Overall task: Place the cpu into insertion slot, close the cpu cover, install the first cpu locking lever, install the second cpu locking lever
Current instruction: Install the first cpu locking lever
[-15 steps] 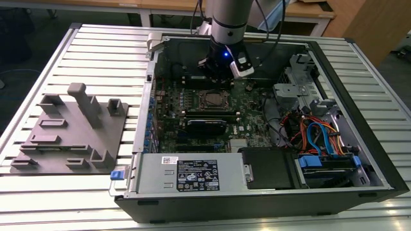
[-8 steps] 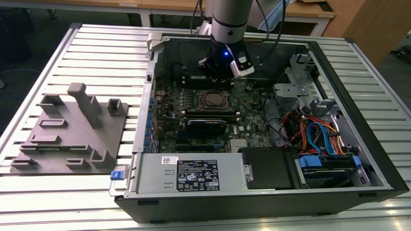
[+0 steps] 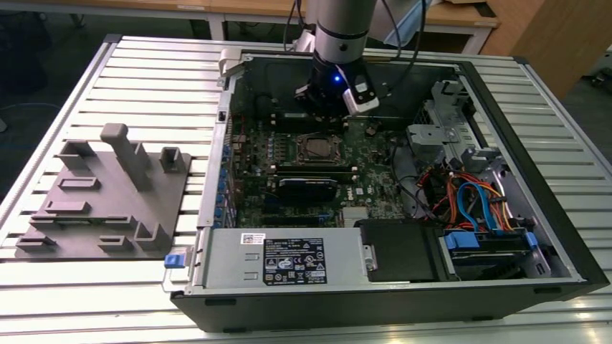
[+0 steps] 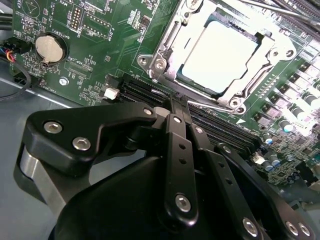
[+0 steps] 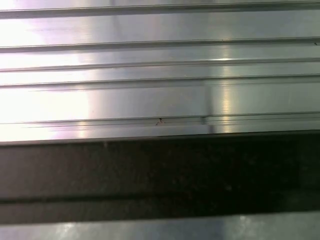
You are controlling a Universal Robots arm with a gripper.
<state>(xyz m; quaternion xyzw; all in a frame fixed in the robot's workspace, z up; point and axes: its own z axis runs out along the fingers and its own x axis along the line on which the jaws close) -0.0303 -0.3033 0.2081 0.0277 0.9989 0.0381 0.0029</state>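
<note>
Arm (image 3: 340,29) upright, hand (image 4: 175,111) pointing down, fingers together.

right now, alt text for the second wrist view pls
The black gripper, fingers together, sits in the foreground over a green circuit board. Beyond it the silver cpu lies in the insertion slot, framed by the cpu cover.

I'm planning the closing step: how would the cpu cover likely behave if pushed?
The cpu cover looks like thin sheet metal, so probably light and a little springy. It frames the cpu, so it would likely swing on a hinge rather than slide. Its shiny surface may be slippery for the pincer.
</note>
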